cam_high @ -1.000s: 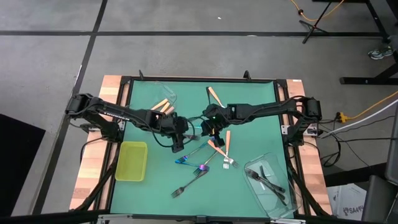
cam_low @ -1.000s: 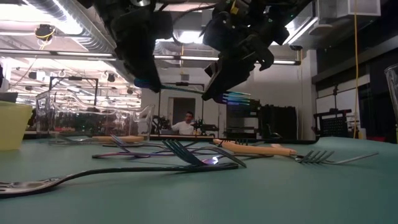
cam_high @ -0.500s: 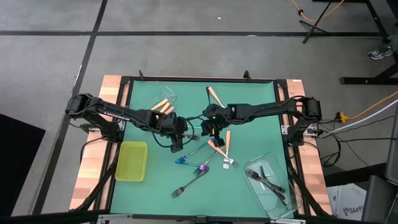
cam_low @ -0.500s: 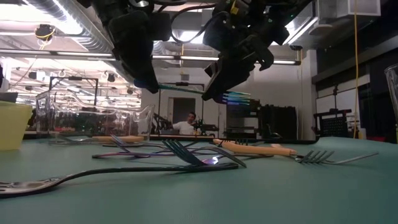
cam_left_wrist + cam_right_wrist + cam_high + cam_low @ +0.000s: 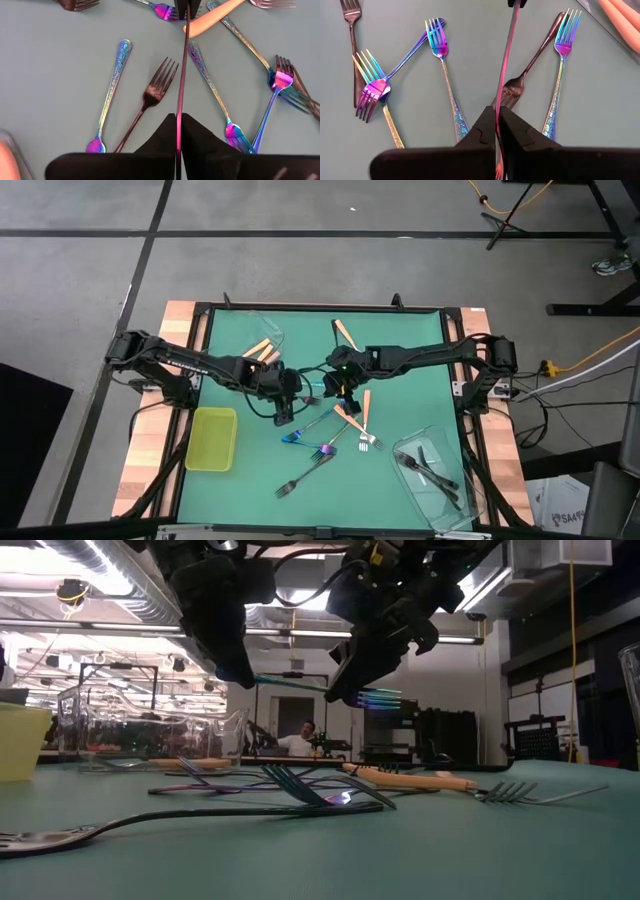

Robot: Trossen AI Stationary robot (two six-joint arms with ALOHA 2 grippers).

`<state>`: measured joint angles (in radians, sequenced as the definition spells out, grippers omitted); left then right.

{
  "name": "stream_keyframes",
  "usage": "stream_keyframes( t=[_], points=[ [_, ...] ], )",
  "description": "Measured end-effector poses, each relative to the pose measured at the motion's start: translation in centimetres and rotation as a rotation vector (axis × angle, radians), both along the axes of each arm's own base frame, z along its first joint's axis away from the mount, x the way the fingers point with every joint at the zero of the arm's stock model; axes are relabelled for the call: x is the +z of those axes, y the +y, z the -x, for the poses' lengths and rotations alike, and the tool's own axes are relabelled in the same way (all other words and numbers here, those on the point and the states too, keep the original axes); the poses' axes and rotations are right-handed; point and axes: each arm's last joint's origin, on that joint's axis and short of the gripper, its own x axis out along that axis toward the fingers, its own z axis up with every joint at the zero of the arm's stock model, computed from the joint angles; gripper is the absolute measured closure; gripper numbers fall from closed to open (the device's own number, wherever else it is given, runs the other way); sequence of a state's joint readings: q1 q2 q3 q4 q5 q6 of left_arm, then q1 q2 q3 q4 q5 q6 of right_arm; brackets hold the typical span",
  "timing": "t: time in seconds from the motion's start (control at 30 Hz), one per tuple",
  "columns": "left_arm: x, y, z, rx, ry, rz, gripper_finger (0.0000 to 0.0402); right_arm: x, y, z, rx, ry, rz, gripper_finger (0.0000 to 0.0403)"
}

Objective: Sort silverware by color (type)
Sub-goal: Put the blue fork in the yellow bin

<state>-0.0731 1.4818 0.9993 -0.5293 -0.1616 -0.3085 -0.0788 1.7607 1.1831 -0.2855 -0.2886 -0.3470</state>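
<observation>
Far left on the table (image 5: 400,395): yellow-green tray (image 5: 212,438), nothing to be made out inside it. Toward the far left corner: clear tub (image 5: 268,340) with a couple of orange-handled forks (image 5: 262,350) already in it.

Mid-table, above the surface: left tool (image 5: 240,675) pinched shut on the handle end of an iridescent fork (image 5: 290,683). Held level in the air, well clear of the table. Edge-on between the dark fingers (image 5: 155,145) in the left wrist view. Right tool (image 5: 338,690) just beside, clamped narrow on the same fork nearer its tines. Both tools holding at once, so by the look of it a hand-over halfway through.

Below and to the right: loose forks not yet sorted. Several iridescent ones (image 5: 312,436) crossing each other, a dark fork (image 5: 298,480) nearer the front edge, orange-handled forks (image 5: 365,410) beside them and another (image 5: 345,332) near the far edge. Front right: second clear tub (image 5: 440,498) with dark forks (image 5: 430,468) inside.

Roughly partway, then: some orange and dark pieces binned, no iridescent piece placed as far as visible, most of the heap left.

Against a second ago: left tool then about a third open at the handle, now closed on it. Right tool, fork and the pile on the table unmoved.
</observation>
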Motion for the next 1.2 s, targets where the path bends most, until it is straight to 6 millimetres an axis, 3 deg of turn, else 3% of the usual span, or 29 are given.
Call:
stream_keyframes(
  t=[0.17, 0.37, 0.63, 0.9, 1.2],
  points=[
    [0.0, 0.0, 0.0, -0.038, 0.005, -0.001, 0.0398, 0.0, 0.0, 0.0, -0.005, 0.003, -0.005, 0.0383],
    [0.0, -0.2, 0.1, -0.083, 0.015, 0.038, 0.0399, 0.0, 0.0, 0.0, -0.045, 0.014, -0.007, 0.0323],
    [1.2, -0.4, 1.7, -0.12, 0.057, 0.162, 0.04, 0.7, 0.0, 0.3, -0.042, 0.001, 0.007, 0.0291],
    [4.1, -0.9, 6.4, -0.172, 0.161, 0.454, 0.0401, 2.2, -0.2, 1.2, -0.079, -0.015, 0.054, 0.029],
    [7.2, -1.4, 12.3, -0.036, 0.341, 0.92, 0.0399, 2.3, -0.2, 1.4, -0.087, -0.005, 0.064, 0.029]
  ],
)
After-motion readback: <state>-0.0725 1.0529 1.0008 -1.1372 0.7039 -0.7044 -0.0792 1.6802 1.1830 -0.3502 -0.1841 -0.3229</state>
